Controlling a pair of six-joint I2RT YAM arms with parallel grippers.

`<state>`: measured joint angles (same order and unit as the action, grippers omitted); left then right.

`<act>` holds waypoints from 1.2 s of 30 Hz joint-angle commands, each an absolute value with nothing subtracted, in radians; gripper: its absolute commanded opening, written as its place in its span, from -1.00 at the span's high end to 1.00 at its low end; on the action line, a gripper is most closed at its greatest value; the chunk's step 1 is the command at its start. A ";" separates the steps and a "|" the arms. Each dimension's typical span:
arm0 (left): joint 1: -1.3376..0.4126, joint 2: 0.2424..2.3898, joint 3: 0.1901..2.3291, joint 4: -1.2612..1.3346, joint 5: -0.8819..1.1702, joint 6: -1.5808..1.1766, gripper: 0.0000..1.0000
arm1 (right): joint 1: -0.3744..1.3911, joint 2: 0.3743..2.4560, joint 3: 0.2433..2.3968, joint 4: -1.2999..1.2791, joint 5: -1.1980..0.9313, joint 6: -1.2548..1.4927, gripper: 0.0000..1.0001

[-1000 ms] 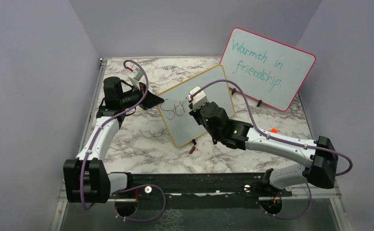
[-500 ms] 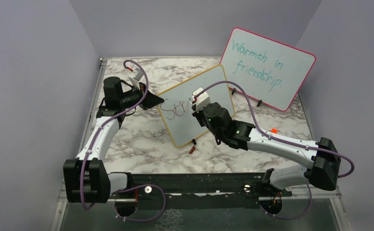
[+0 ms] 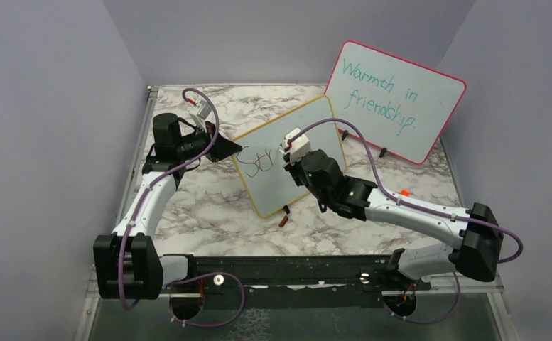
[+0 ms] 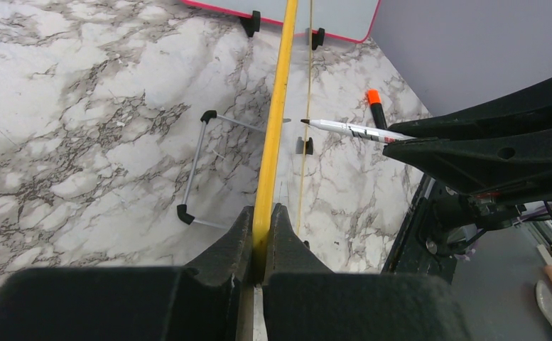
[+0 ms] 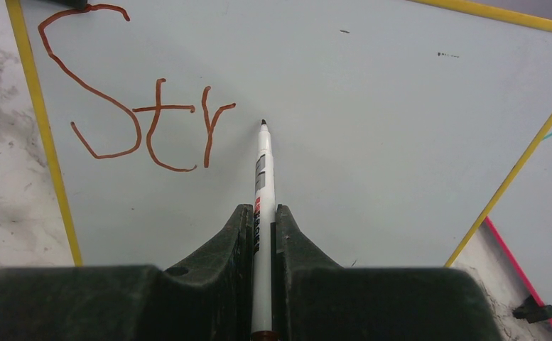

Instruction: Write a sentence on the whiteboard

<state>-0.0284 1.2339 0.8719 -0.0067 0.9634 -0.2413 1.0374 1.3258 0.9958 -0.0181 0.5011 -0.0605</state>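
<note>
While the left pincer point(image 4: 262, 213) clamps the whiteboard point(image 3: 269, 188) by its yellow left edge, propped tilted on the desk point(image 3: 209, 206), the sentence point(image 5: 160, 109) reads just "Str". The right pincer point(image 5: 262, 213) is clenched on the marker point(image 5: 262, 170), tip beside the r. The board looks light, stiff and prone to skid, so the frame is the place to pinch it.

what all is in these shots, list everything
whiteboard: one, white with yellow frame, standing mid-table
sentence: one, dark red-brown, only "Str" written on the whiteboard
pink-framed board: one, white, teal words, far right
marker: one, white barrel, tip just right of the "r"
orange-capped pen: one, lying on the table at right
wire stand: one, grey with black ends, lying behind the whiteboard
small dark red piece: one, maybe a cap, below the whiteboard
table: one, marbled white and grey
left hand: one, black, shut on the whiteboard's edge
right hand: one, black, shut on the marker
</note>
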 commanded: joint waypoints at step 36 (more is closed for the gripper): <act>-0.038 1.270 0.863 -0.080 0.845 -0.132 1.00 | 1.029 1.364 1.004 -0.100 0.381 -0.041 0.99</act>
